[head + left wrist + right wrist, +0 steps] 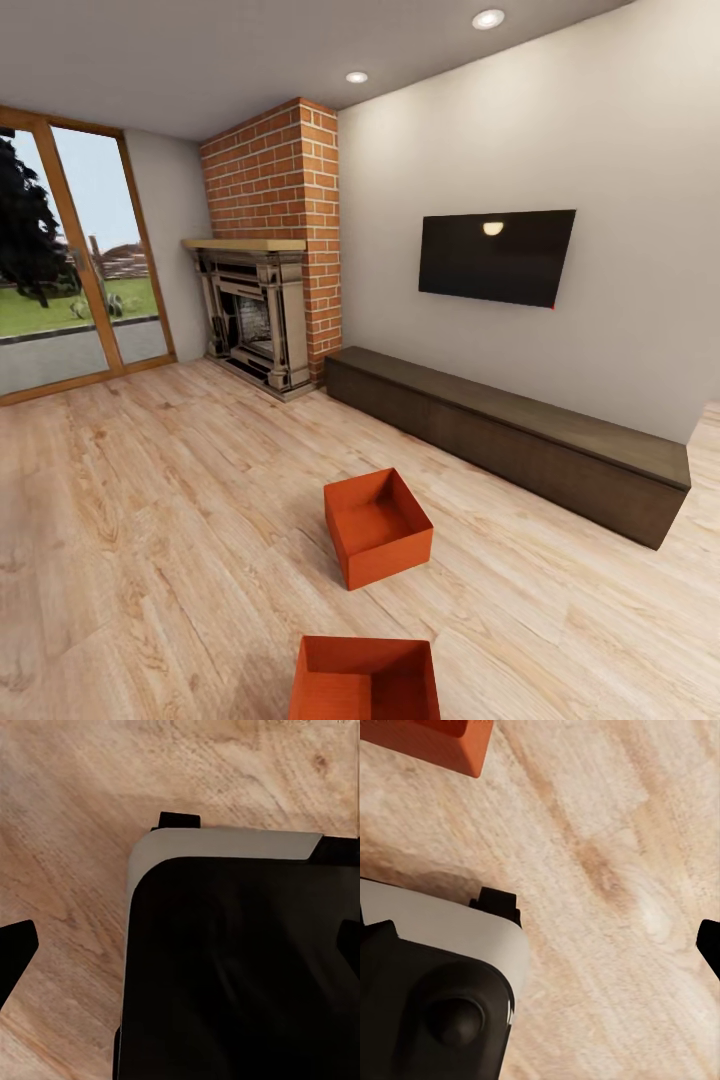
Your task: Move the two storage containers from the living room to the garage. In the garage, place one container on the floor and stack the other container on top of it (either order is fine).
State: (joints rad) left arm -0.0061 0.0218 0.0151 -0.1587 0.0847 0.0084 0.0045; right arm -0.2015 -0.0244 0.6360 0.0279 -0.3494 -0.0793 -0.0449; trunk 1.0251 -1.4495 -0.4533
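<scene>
The near bin [365, 680] sits on the wood floor [150, 520] right at the bottom of the head view, cut off by the frame edge, open side up. That puts it just in front of the robot, probably the first to be picked up. One of its orange corners [435, 742] shows in the right wrist view, which otherwise looks down at planks and the robot's own body [435, 997], so the right arm seems to hang at the side, not reaching. The left wrist view likewise looks down past the dark body [232, 975] to the floor. Dark finger tips show at the edges of both wrist views, set wide apart, so both jaws look open with nothing between them.

The far bin [378, 527] stands further out on the planks, well apart from the first, turned at an angle, short of the low cabinet [520, 440]. Beyond are the TV [497, 256], brick fireplace [265, 250] and glass doors [70, 270]. Both bins are in the living room; carrying has not begun
</scene>
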